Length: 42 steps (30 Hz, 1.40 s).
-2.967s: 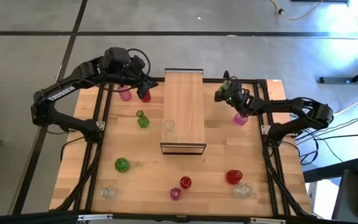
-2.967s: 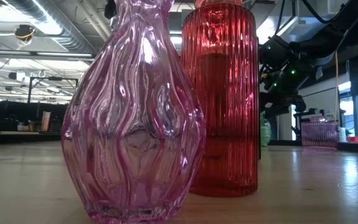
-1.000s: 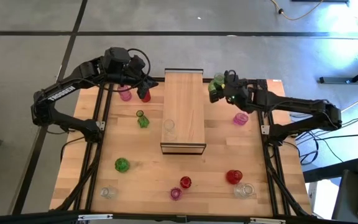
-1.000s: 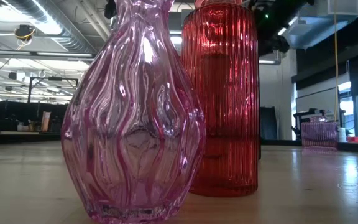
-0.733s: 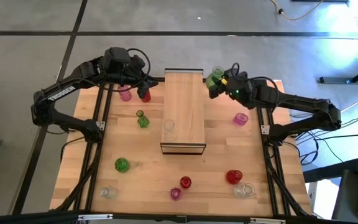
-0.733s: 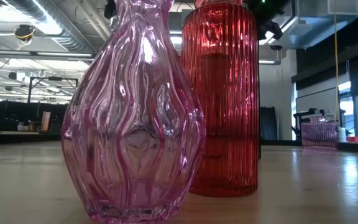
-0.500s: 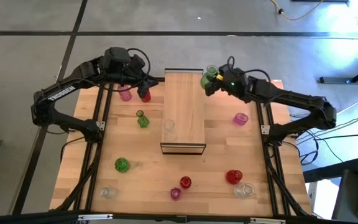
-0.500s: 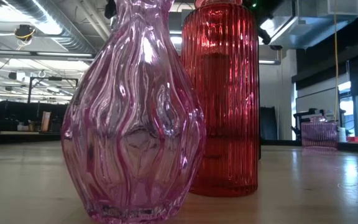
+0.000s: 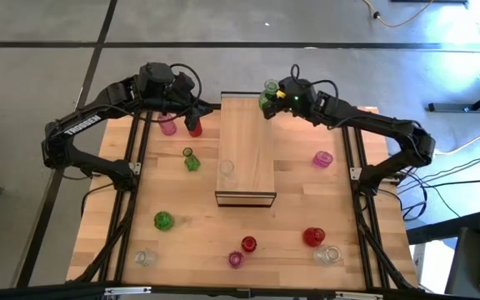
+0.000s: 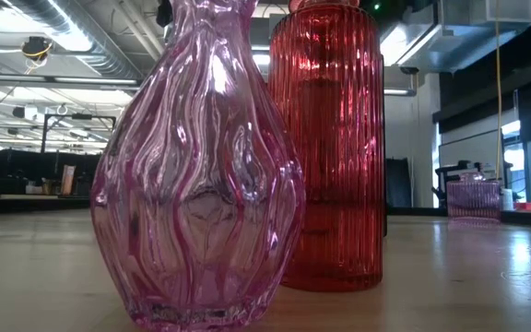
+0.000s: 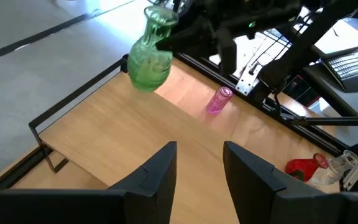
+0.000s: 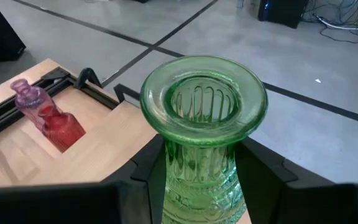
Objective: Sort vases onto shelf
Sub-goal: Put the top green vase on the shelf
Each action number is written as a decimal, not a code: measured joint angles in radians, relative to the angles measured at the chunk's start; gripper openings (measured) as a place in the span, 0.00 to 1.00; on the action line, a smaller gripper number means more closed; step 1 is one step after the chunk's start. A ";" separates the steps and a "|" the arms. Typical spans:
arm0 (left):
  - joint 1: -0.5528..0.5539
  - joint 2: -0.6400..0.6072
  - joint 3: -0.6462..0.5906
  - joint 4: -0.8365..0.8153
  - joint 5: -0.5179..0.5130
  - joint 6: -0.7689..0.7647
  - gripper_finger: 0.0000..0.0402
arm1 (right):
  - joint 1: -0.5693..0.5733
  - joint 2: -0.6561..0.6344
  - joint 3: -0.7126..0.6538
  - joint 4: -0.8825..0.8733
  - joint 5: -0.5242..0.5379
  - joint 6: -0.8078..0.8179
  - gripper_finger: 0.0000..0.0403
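**Inspector:** Green glass vase (image 9: 268, 94), high view: carried from the bench's right side to the far right corner of the shelf (image 9: 246, 142), clamped in the right tool (image 9: 272, 96). Placement looks imminent.

**Clerk:** Count?

**Inspector:** Twelve vases: three green, three pink, three red, three clear; one clear vase (image 9: 226, 170) already on the shelf. Left tool (image 9: 192, 111) waits near a pink and red pair, jaws apart, empty.

**Clerk:** Low view?

**Inspector:** Two pink vases and one red vase (image 10: 328, 148) only.

**Clerk:** Wrists?

**Inspector:** Left wrist shows the green vase above the shelf; right wrist shows fingers (image 12: 145, 171) gripping its neck.
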 joint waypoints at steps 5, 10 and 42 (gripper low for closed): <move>0.000 0.000 0.000 0.000 0.000 0.000 0.31 | 0.003 0.038 0.000 0.041 -0.025 0.000 0.37; 0.000 0.000 0.000 0.000 0.000 -0.001 0.31 | 0.003 0.056 0.000 0.078 -0.029 0.001 0.37; 0.000 0.000 0.000 -0.001 0.009 -0.002 0.31 | -0.024 0.113 0.002 0.084 -0.013 0.007 0.37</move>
